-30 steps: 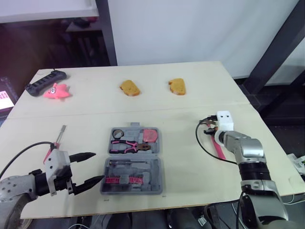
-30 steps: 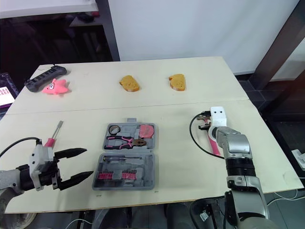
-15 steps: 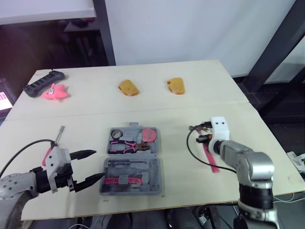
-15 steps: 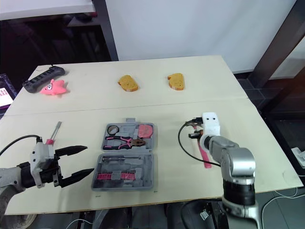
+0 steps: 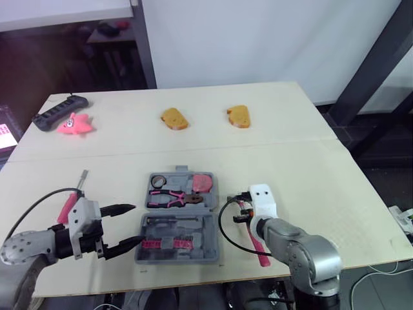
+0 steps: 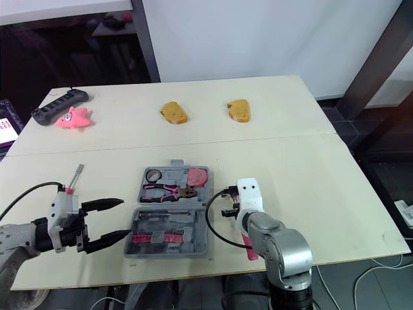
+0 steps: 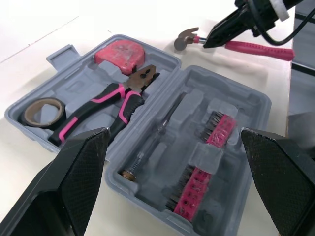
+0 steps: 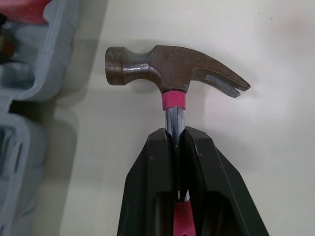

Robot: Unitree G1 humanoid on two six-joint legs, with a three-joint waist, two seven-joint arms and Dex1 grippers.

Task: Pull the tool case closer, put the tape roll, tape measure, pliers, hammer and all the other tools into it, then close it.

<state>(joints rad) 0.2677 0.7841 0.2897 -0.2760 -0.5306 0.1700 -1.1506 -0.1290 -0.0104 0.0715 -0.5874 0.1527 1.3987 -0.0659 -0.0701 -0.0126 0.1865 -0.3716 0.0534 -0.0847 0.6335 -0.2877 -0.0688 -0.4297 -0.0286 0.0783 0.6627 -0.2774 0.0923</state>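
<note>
Right gripper (image 8: 176, 140) pinches the one hammer (image 8: 170, 66); left gripper (image 5: 134, 224) gapes empty, one tool case (image 7: 236, 98) just ahead holding one tape roll (image 7: 28, 117), one tape measure (image 7: 120, 52), one pliers (image 7: 110, 101).

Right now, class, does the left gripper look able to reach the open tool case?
Probably yes. The left gripper is open, pointing at the tool case from its left, with just bare table between. The hammer in the right gripper is at its other side.
</note>
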